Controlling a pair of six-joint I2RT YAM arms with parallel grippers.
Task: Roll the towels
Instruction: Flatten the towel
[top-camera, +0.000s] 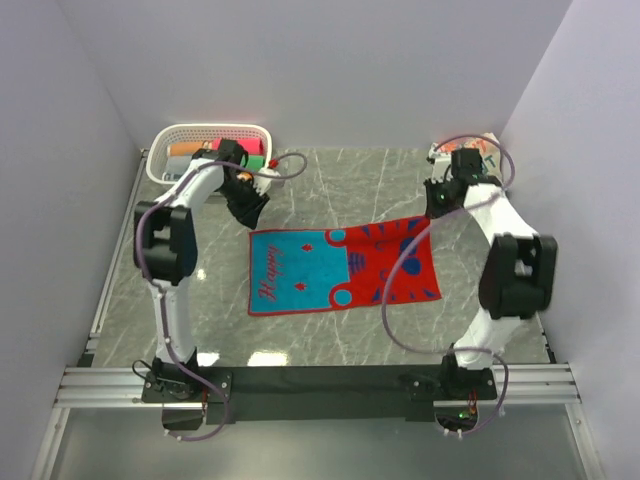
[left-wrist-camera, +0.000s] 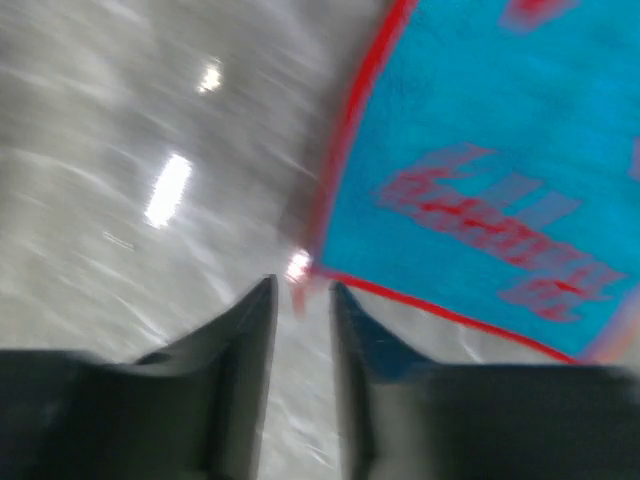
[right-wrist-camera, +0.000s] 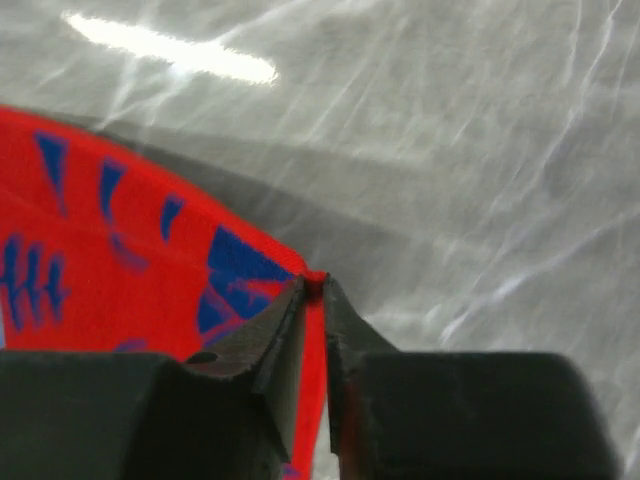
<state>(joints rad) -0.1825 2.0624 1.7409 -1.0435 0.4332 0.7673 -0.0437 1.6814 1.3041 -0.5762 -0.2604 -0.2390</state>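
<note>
Finishing the spread, I judge: the red towel (top-camera: 345, 265) lies flat on the table (top-camera: 330, 180). My left tool (left-wrist-camera: 302, 285) stands slightly apart, just off the blue corner. My right tool (right-wrist-camera: 313, 283) is at the red corner, and it grips. Next I roll from one end.

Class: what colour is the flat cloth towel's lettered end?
The towel end is turquoise, red-lettered; top external view.

One word can be read
"Happy" in red script stands on the blue end of the red-and-blue towel (top-camera: 345, 265) (only a blur in the left wrist view); the cream towel's (top-camera: 488, 148) letters are partly hidden by the right gripper.
</note>
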